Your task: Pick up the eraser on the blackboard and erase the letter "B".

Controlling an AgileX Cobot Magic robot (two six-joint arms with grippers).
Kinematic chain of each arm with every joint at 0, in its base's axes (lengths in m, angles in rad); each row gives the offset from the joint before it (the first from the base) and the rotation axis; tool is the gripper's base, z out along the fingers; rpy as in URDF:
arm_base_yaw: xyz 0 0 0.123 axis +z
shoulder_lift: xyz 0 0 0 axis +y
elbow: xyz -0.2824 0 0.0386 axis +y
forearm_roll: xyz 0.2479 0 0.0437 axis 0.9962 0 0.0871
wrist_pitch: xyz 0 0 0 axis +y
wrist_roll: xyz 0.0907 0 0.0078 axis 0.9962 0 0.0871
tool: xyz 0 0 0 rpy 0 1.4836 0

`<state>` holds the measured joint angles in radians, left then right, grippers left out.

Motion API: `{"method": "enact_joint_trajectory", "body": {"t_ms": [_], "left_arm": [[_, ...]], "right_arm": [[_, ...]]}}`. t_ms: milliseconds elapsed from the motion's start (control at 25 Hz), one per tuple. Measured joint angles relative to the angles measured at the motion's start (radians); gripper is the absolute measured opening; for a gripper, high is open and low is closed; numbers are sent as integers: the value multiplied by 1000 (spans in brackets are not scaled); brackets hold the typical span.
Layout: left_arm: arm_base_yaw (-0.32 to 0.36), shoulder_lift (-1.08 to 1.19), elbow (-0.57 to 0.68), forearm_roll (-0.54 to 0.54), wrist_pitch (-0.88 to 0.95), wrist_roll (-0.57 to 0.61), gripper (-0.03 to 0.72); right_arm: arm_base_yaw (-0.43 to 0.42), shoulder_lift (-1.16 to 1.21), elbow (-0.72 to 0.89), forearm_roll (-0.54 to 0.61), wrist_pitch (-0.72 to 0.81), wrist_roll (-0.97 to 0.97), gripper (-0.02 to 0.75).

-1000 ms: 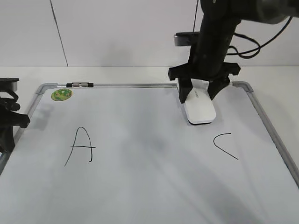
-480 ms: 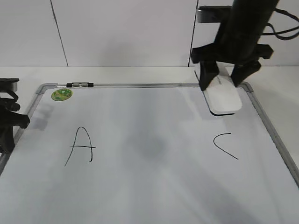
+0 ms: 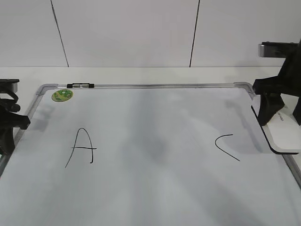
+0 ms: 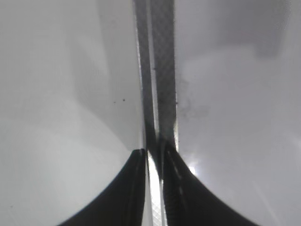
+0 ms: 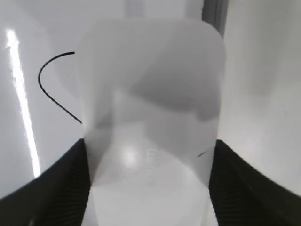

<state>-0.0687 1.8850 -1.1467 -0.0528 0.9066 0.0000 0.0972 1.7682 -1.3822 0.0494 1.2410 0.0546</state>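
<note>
My right gripper [image 3: 280, 112] is shut on the white eraser [image 3: 282, 134] and holds it over the right frame edge of the blackboard [image 3: 155, 86]. In the right wrist view the eraser [image 5: 150, 117] fills the space between my two black fingers [image 5: 149, 179]. On the board I see a black "A" [image 3: 81, 147] at the left and a "C" [image 3: 226, 147] at the right, which also shows in the right wrist view [image 5: 54, 87]. No letter "B" shows between them. My left gripper [image 4: 153, 157] is shut on the board's left frame edge [image 4: 157, 70].
A small green round sticker [image 3: 61, 95] sits at the board's far left corner. A small dark clip [image 3: 80, 85] lies on the far frame edge. A white wall stands behind the table.
My right gripper has carried the eraser from the board's upper middle to the right, out to the right frame edge. The left arm has not moved.
</note>
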Motion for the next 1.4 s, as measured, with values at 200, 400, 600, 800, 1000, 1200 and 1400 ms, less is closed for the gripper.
{"method": "enact_joint_trajectory", "body": {"t_ms": [200,400,600,800,1000,1200,1400], "left_arm": [[0,0,0,0,0,0,109],[0,0,0,0,0,0,110],[0,0,0,0,0,0,112],[0,0,0,0,0,0,115],[0,0,0,0,0,0,118],[0,0,0,0,0,0,119],[0,0,0,0,0,0,120]], "right_arm": [[-30,12,7,18,-8,-62,517],[-31,72,7,45,-30,-79,517],[-31,102,7,56,-55,-83,517],[-32,104,7,41,-84,-84,517],[-33,127,7,32,-84,-85,517],[-34,149,7,32,-84,-85,517],[-34,149,7,32,-84,-85,517]]}}
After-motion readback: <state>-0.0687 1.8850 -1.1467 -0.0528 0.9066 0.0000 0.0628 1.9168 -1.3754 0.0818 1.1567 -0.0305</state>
